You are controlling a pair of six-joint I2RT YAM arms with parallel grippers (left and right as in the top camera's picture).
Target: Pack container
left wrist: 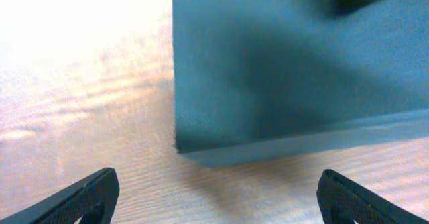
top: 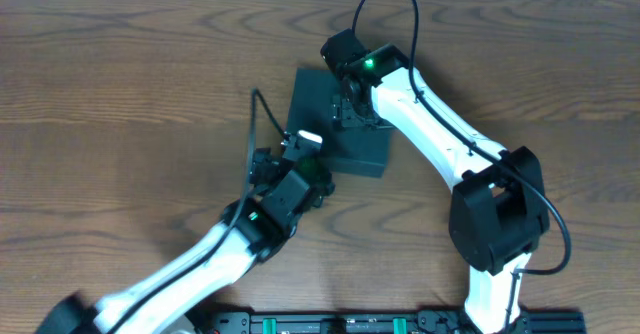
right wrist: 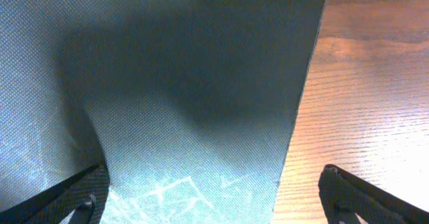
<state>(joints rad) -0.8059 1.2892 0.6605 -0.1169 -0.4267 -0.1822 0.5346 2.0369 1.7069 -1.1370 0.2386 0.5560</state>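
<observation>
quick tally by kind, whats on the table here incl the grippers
container: 1
grippers, both open (left gripper, right gripper): 2
total: 3

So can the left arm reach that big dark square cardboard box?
Probably yes: the left gripper is open and the dark teal square cardboard box lies just ahead, nothing between them.

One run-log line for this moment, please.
box: closed, on table | left claw: open, empty, at box corner | right claw: open, empty, above box top
</observation>
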